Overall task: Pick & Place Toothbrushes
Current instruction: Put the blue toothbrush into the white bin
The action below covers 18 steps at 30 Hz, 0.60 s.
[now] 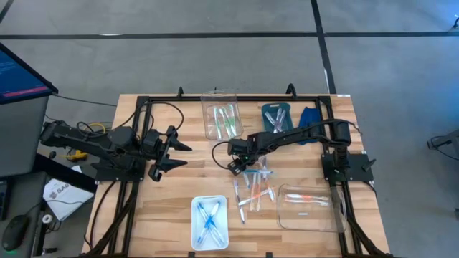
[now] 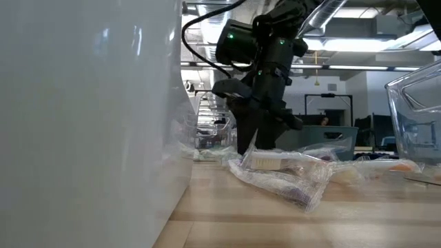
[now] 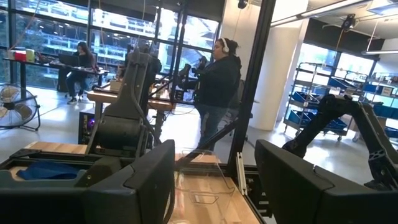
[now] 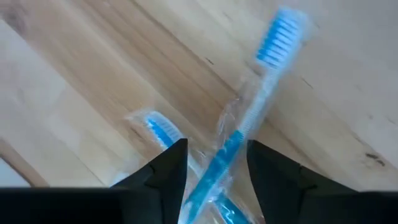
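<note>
Table (image 1: 165, 215): pale wood planks, smooth, matt, visible grain. Toothbrushes (image 1: 252, 192): blue, green, orange, purple and translucent plastic in crinkly glossy clear wrap. Trays (image 1: 308, 208): clear glossy plastic; back-right tray opaque dark teal; near-left tray (image 1: 209, 223) opaque white, probably plastic. Right gripper (image 4: 214, 168) fingers (image 4: 165, 168): matt black.
</note>
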Each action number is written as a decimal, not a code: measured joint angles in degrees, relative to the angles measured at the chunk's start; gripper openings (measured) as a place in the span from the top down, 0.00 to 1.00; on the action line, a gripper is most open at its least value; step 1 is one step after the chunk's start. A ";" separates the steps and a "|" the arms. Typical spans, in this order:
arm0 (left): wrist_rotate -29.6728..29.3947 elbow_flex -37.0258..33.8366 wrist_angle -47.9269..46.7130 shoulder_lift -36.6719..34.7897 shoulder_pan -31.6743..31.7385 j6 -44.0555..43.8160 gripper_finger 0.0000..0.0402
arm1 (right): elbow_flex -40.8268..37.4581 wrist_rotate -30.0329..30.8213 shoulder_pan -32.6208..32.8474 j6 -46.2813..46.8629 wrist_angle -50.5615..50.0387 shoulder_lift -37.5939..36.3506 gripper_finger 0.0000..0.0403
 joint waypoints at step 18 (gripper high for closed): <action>0.00 0.00 0.00 0.00 0.00 -0.02 0.46 | 0.02 0.55 -0.07 -0.04 -0.91 0.35 0.69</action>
